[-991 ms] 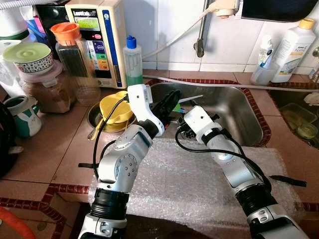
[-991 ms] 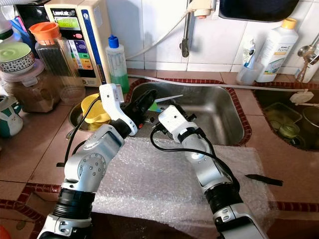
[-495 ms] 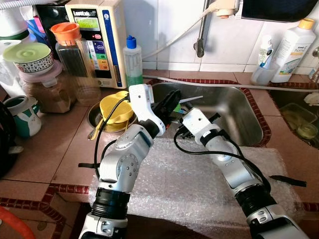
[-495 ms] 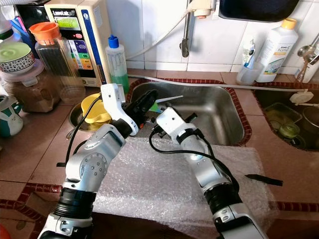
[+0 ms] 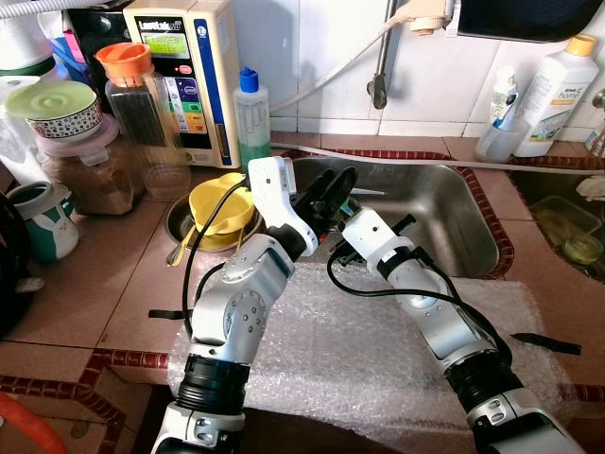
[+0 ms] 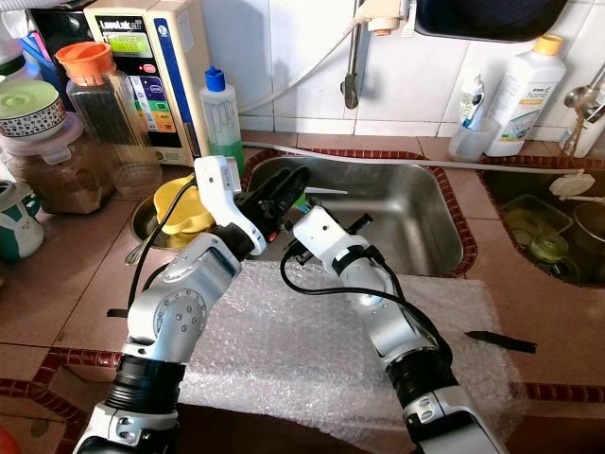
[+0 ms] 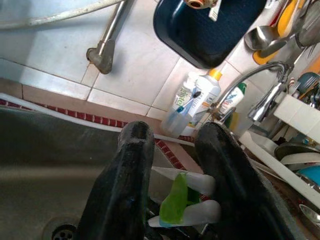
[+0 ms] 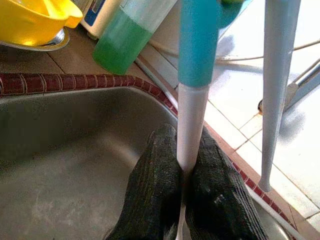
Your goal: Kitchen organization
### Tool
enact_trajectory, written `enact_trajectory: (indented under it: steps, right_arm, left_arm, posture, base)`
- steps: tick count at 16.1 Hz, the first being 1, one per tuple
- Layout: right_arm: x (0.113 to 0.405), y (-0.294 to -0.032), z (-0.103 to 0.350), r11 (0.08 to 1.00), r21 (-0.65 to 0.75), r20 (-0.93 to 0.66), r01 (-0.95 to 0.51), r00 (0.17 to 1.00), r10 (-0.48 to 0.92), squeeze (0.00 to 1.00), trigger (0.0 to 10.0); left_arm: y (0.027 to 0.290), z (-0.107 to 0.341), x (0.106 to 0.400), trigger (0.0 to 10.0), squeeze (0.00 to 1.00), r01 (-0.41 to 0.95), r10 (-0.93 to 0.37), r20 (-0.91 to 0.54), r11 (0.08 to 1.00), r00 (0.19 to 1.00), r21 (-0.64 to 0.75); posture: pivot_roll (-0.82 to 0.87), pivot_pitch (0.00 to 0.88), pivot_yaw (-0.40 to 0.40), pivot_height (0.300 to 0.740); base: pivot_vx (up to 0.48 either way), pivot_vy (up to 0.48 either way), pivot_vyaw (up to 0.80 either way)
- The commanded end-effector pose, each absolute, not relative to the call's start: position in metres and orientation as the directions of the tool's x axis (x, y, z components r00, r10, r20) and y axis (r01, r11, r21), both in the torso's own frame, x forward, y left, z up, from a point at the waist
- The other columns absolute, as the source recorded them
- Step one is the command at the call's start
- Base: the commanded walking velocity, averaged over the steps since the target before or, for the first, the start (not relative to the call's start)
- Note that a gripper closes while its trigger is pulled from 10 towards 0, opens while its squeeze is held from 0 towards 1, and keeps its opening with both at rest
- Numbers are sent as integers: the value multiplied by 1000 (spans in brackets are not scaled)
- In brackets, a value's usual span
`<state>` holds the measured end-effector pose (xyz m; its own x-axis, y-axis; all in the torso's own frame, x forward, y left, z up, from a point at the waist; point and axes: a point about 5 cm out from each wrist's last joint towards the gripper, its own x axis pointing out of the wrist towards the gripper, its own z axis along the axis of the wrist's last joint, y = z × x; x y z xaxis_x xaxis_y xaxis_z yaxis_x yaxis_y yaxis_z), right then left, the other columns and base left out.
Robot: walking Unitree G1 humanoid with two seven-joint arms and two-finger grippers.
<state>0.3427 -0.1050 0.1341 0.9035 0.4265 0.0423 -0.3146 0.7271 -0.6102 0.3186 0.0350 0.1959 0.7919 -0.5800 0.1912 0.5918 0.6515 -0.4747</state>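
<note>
Here my right tool [image 8: 182,187] clenches a slim white-and-teal toothbrush handle [image 8: 192,100] over the steel sink [image 5: 444,213], my left tool [image 7: 175,170] spread around its green head [image 7: 172,200].

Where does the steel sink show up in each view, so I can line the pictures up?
Left eye view: steel sink, centre-right of the picture.
Right eye view: sink, near the centre.
Left wrist view: basin wall and drain, past the left gripper.
Right wrist view: basin past the right gripper, shut on a teal-and-white handle.
Shared landmark: red tile edging along the sink's rim.
</note>
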Motion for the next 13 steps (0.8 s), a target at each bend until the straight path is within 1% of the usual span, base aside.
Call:
enact_trajectory:
  steps: [1, 4, 9, 11, 13]
  right_arm:
    - [346, -109, 143, 741, -607, 77, -288, 906, 416, 0, 0]
    - [350, -113, 143, 740, -615, 72, -273, 915, 397, 0, 0]
    - [360, -124, 138, 726, -637, 19, -257, 937, 349, 0, 0]
    - [365, -127, 137, 716, -650, -3, -253, 943, 331, 0, 0]
    - [371, -135, 133, 718, -646, -44, -258, 952, 302, 0, 0]
  left_arm:
    - [35, 193, 320, 10000, 1000, 577, -572, 171, 669, 802, -469]
    - [40, 194, 319, 10000, 1000, 579, -570, 184, 656, 801, -484]
    - [42, 201, 309, 10000, 1000, 651, -635, 225, 587, 739, -480]
    - [41, 197, 304, 10000, 1000, 669, -659, 212, 585, 721, -458]
    - [44, 195, 301, 10000, 1000, 668, -661, 190, 612, 726, -424]
  posture:
    - [-40, 0, 53, 740]
    - [-43, 0, 54, 740]
    - [-24, 0, 42, 740]
    - [-16, 0, 35, 740]
    - [-6, 0, 27, 740]
  base:
    - [0, 0, 0]
    - [0, 0, 0]
    - [0, 0, 0]
    - [0, 0, 0]
    - [0, 0, 0]
